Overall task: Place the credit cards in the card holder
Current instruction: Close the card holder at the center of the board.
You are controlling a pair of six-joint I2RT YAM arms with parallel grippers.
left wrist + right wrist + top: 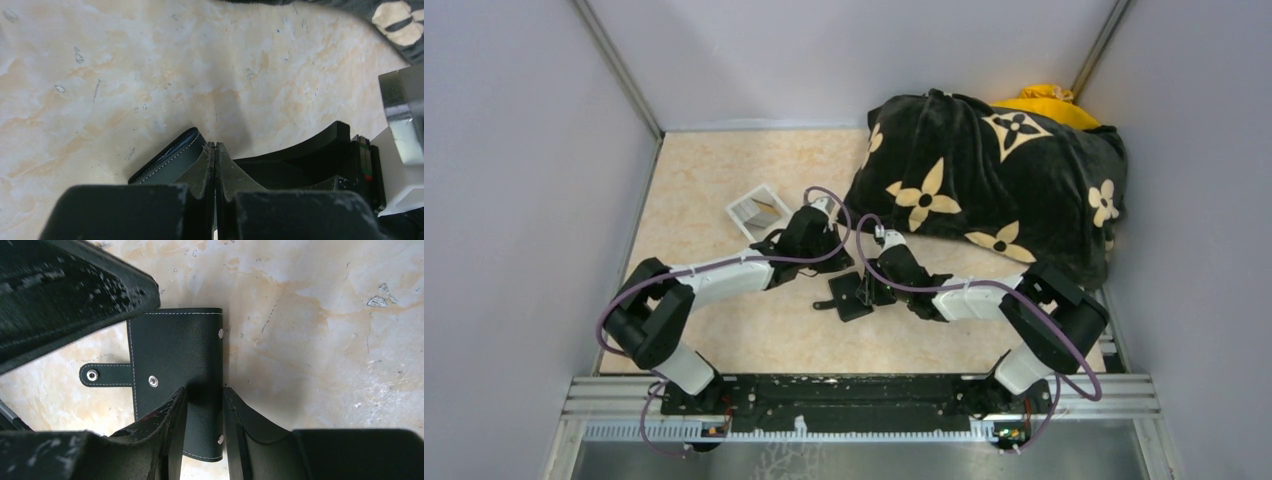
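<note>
The card holder lies flat on a beige marbled table walled in by plain pale grey panels. Its black outer face is up and its long axis runs straight out from the right claw. A short strap tab with a snap sticks out to that claw's left. The right claw pinches the holder's right-hand edge strip, one finger on each side. The left claw has its fingers pressed together, and a stitched dark edge of the holder sits just beside its left finger. Beyond the left claw and to its left stands a pale tray. Beyond the right claw and to its right, a big black flower-patterned cushion crowds the far corner, with a yellow bundle behind it.
</note>
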